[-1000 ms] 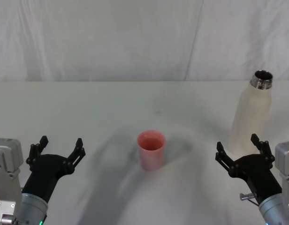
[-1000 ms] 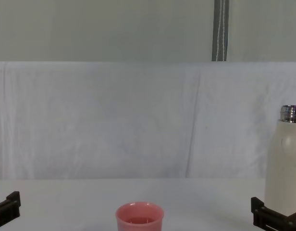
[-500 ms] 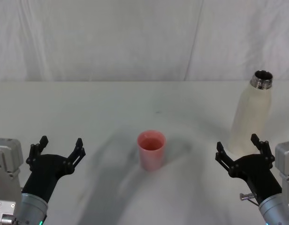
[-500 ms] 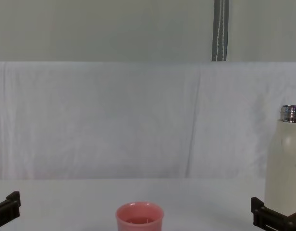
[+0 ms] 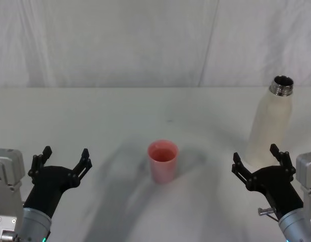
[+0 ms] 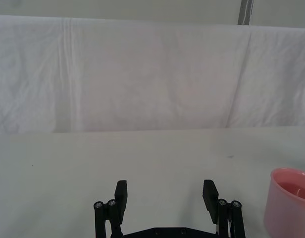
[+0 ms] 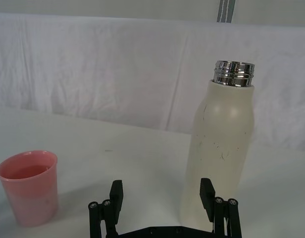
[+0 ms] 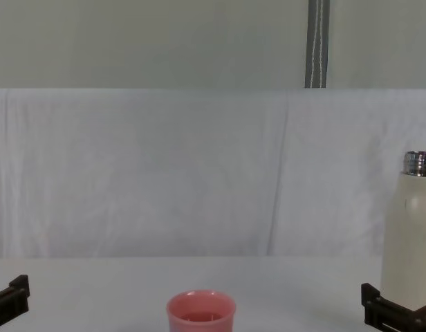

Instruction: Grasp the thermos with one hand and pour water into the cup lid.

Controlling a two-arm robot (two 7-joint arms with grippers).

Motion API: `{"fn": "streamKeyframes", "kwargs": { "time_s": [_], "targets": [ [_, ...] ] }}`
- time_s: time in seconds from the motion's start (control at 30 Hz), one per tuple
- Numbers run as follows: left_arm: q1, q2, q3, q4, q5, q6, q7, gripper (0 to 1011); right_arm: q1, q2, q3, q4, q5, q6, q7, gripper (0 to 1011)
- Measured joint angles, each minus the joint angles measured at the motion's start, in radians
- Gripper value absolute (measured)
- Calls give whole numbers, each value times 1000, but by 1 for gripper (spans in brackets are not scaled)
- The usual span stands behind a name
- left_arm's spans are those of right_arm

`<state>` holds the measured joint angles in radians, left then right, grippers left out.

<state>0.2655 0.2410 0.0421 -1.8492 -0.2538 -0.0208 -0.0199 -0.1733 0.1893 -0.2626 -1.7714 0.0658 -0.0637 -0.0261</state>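
The cream-white thermos (image 5: 271, 120) stands upright at the right of the table, its steel neck uncapped; it also rises in the right wrist view (image 7: 221, 148) and at the chest view's right edge (image 8: 410, 235). The salmon-pink cup lid (image 5: 162, 161) stands upright at the table's centre, also seen from the chest (image 8: 200, 312) and from both wrists (image 7: 28, 186) (image 6: 289, 201). My right gripper (image 5: 259, 160) is open, just short of the thermos, its fingers (image 7: 207, 192) apart and empty. My left gripper (image 5: 63, 157) is open and empty at the near left, well left of the cup lid.
A white cloth backdrop (image 5: 145, 45) hangs behind the table's far edge. The white tabletop (image 5: 120, 121) stretches bare around the cup lid and the thermos. A grey pole (image 8: 317, 43) stands behind the cloth.
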Motion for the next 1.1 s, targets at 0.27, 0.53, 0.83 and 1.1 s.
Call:
{"fn": "streamKeyframes", "kwargs": {
  "time_s": [0.27,0.53,0.83,1.1],
  "targets": [
    [0,0,0,0,0,0,0,1001,0,0,0,0,0,0,0,1001],
    [0,0,0,0,0,0,0,1001,0,0,0,0,0,0,0,1001],
    [0,0,0,0,0,0,0,1001,7,-7,15,15,5,-5,13,1001],
    [0,0,0,0,0,0,0,1001,32,-30,58,63,24,-20,39,1001]
  ]
}}
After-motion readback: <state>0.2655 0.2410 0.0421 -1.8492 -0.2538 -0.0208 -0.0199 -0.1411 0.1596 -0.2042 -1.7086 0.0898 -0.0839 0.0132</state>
